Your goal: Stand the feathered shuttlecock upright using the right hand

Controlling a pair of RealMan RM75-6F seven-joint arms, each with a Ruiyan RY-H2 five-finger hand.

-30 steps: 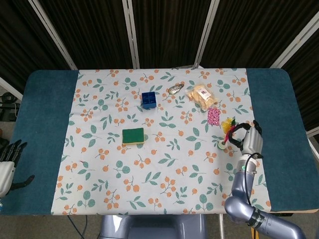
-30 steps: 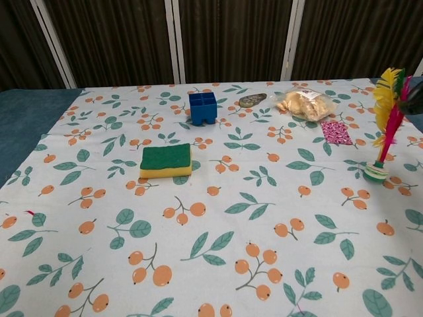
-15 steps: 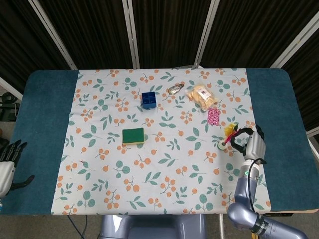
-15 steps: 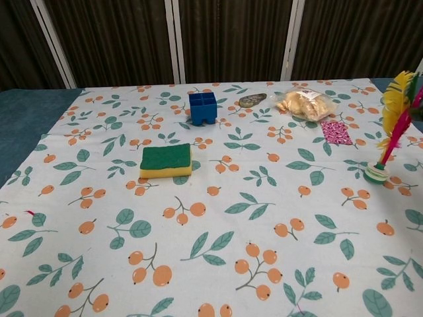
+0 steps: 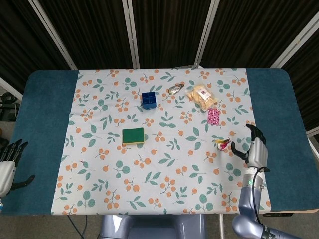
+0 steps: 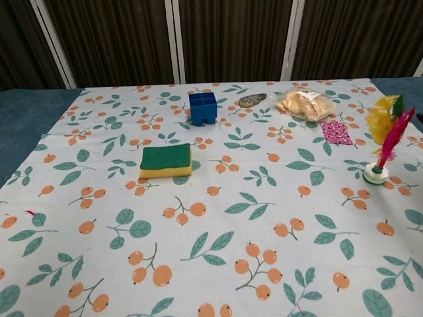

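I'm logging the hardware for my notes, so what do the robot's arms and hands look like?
The right hand has black fingers on a silver-grey palm. Below it the right arm is a smooth, rounded blue-grey tube with a small green light near the wrist and an orange-and-black band lower down. The left hand shows black fingers on a pale grey body. A loose black cable shows along the right arm.

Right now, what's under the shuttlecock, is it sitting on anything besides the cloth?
The shuttlecock stands on its round base directly on the patterned tablecloth, feathers up. Nothing else shows beneath it; the patch of cloth under the base is covered. The right hand is beside it, apart.
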